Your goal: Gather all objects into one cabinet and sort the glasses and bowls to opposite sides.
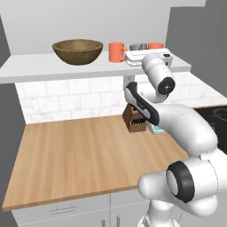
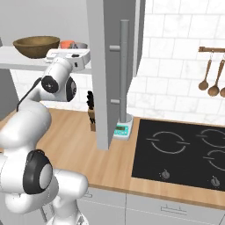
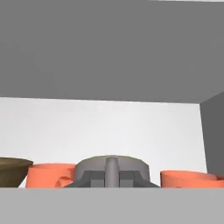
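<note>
Tool [image 3: 112,183] pressed together — seemingly pinching the grey-green mug [image 3: 112,168] — between orange mugs [image 3: 48,174].

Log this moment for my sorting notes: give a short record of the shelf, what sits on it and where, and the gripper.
shelf: long white open shelf, grey back
bowl: brown wooden bowl, left end
mugs: orange mug right of the bowl, then grey-green mug, then second orange mug
gripper: gripper shut on the grey-green mug's handle
counter below: knife block
</note>
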Motion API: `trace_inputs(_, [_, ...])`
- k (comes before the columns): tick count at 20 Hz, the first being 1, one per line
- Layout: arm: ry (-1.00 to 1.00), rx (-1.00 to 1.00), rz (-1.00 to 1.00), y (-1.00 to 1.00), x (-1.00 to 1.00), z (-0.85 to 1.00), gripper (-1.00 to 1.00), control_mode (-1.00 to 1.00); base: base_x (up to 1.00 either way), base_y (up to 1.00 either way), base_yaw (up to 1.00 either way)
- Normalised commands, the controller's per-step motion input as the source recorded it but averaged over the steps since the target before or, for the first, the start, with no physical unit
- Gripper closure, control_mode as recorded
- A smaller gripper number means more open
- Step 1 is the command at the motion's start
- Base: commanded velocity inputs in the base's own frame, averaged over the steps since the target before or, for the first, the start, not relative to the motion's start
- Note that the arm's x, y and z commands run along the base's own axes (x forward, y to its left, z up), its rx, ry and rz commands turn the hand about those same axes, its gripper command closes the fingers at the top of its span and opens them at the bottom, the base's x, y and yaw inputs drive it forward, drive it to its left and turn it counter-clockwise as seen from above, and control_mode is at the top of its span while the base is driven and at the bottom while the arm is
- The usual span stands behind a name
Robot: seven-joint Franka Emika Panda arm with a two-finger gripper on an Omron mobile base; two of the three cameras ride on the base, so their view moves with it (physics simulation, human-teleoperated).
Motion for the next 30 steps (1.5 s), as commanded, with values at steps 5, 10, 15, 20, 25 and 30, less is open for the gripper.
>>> trace_inputs(5, [0.02,0.0,0.0,0.0,0.28,0.0,1.0,-1.0,0.0,0.0,0.0])
trace_inputs(10, [0.01,0.0,0.0,0.0,0.34,-0.07,1.0,-1.0,0.0,0.0,0.0])
trace_inputs(15, [0.0,0.0,0.0,0.0,0.25,-0.2,1.0,-1.0,0.0,0.0,0.0])
trace_inputs(20, [0.0,0.0,0.0,0.0,0.17,-0.16,1.0,-1.0,0.0,0.0,0.0])
trace_inputs(25, [0.0,0.0,0.0,0.0,0.1,-0.05,-1.0,-1.0,0.0,0.0,0.0])
trace_inputs(30, [0.0,0.0,0.0,0.0,-0.02,0.0,-1.0,-1.0,0.0,0.0,0.0])
